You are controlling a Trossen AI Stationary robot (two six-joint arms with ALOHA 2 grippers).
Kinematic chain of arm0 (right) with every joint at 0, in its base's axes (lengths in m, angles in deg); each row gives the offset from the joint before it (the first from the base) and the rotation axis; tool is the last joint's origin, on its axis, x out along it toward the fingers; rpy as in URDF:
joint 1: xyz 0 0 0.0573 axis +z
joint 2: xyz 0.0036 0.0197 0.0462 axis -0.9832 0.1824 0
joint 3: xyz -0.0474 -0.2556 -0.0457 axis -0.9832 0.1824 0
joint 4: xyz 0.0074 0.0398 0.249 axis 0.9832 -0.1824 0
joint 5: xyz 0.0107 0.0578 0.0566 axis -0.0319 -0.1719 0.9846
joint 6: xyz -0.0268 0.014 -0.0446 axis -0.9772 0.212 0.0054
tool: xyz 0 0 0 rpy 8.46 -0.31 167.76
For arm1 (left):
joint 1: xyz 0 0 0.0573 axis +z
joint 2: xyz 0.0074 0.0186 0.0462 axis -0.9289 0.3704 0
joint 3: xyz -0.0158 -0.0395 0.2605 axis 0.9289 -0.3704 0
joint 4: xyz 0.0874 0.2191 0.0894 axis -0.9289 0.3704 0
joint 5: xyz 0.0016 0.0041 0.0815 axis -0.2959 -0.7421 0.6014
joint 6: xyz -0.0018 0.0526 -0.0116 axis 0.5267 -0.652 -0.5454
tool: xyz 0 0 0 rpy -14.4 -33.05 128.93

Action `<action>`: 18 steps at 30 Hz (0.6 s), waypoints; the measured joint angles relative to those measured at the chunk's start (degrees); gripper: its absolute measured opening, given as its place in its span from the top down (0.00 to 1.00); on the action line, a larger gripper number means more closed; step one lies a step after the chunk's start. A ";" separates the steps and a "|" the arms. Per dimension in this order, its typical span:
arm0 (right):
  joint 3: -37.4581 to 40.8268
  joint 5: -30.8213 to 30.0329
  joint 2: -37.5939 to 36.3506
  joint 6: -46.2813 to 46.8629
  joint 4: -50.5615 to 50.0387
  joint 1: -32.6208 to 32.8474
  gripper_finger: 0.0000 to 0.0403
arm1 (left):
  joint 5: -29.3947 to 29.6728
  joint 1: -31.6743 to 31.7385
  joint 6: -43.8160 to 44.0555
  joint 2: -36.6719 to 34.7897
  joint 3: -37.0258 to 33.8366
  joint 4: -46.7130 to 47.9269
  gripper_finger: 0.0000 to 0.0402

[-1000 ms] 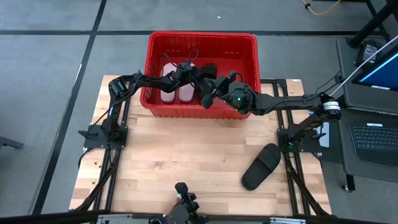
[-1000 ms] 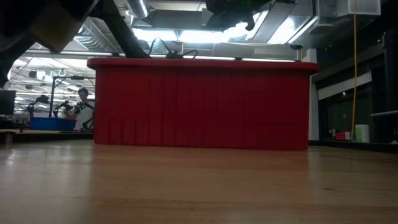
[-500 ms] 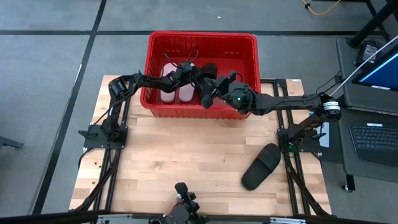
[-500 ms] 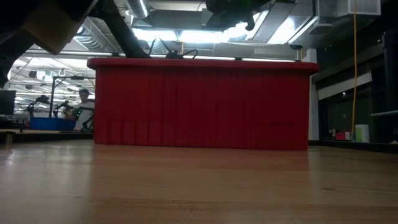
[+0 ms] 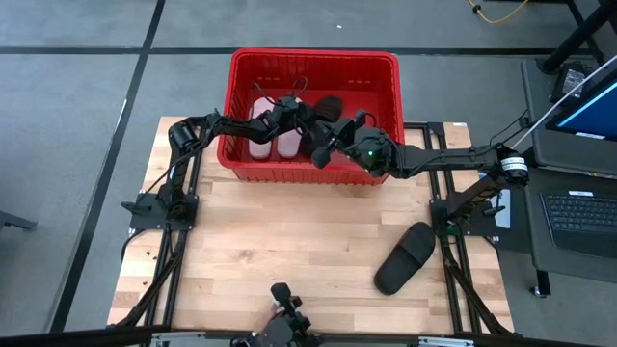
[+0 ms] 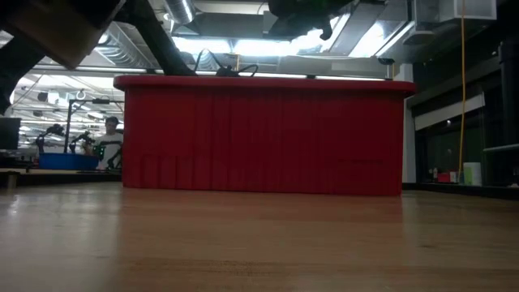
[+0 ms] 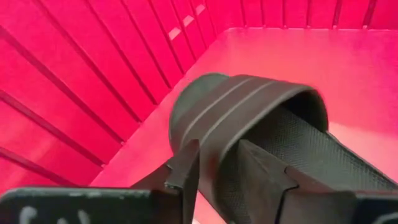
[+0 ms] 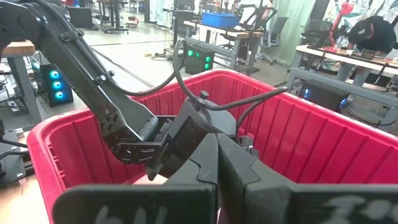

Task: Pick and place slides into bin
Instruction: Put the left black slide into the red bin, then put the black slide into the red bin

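The red bin (image 5: pixel 313 56) stands at the table's far edge. Inside it two pale pink slides (image 5: pixel 275 142) lie side by side, with a black slide (image 5: pixel 331 104) to their right. My left gripper (image 7: pixel 217 155) reaches into the bin and stands open, one finger on either side of that slide's strap (image 7: pixel 249 106). The slide lies with its sole on the bin's floor, one end by the ribbed wall. My right gripper (image 8: pixel 217 165) hovers shut over the bin's near right part, holding nothing. A second black slide (image 5: pixel 405 258) lies on the table at the near right. My left gripper's fingers (image 7: pixel 186 168) stand astride the side edge of the black slide's strap (image 7: pixel 214 134), coming along the slide from its open end. I cannot tell whether they touch it. The slide rests on the bin's floor, not lifted.
The bin's red wall (image 6: pixel 259 138) fills the low view. The arms reach in over the bin's left and right sides, their grippers close together. Bare wooden table (image 5: pixel 289 241) lies between the bin and the near edge. A person (image 6: pixel 105 138) sits far behind the table.
The black slide at my left gripper has shifted a little toward the bin's far right and lies lower in the bin. Both arms have kept their places.
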 joint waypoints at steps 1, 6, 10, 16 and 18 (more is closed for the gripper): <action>0.00 0.00 0.00 -0.02 0.00 0.00 0.99 | 0.00 0.00 0.07 0.00 0.00 0.22 0.73; -0.02 0.00 0.00 -0.02 0.00 -0.02 0.99 | 0.00 0.00 1.63 -0.37 0.00 1.19 0.69; -0.02 0.01 0.00 -0.13 -0.06 0.00 0.99 | 0.00 -0.02 3.12 -0.75 0.00 1.92 0.68; -0.02 0.02 0.00 -0.45 -1.15 0.00 0.99 | 0.17 -0.84 3.29 -4.14 0.00 2.64 0.69; -0.02 0.02 0.00 -0.47 -1.25 0.00 0.99 | 0.15 -1.20 2.11 -6.30 0.00 3.03 0.69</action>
